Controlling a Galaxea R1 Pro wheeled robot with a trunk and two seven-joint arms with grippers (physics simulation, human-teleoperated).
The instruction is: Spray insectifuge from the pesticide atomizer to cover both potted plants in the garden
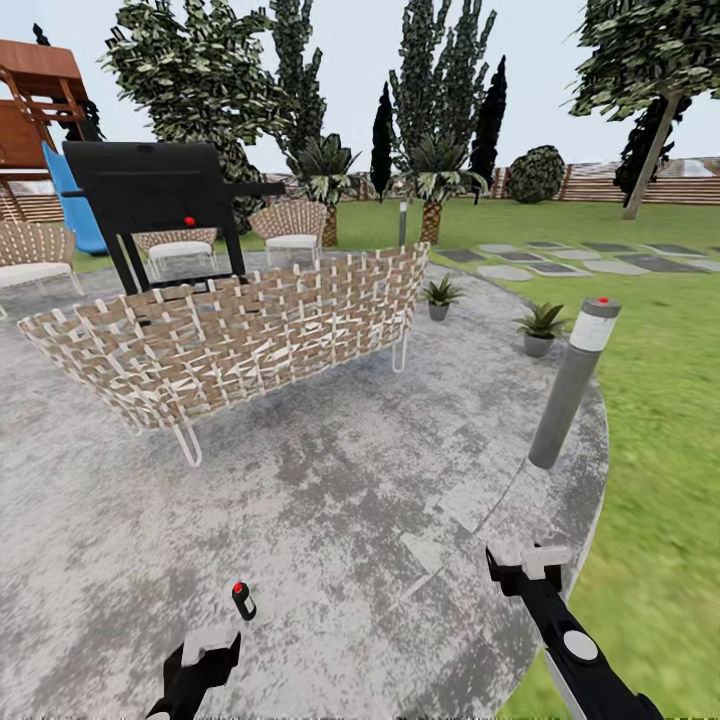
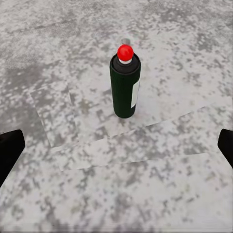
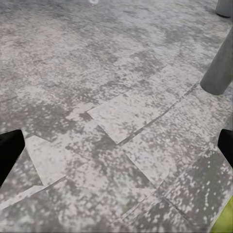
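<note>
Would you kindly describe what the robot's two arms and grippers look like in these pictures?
Both arms are glossy black. The right arm carries a round white disc on its forearm, and a pale grey-white block sits at the wrist behind the right gripper. The left gripper has a similar whitish block on black housing. In the wrist views the fingers show as plain black tips. No cables visible.

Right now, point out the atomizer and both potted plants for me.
pesticide atomizer [image 2: 124, 87], left wrist view, dark bottle body.
nearer potted plant [image 1: 541, 322], head view, leaves.
farther potted plant [image 1: 440, 292], head view, leaves.
</note>
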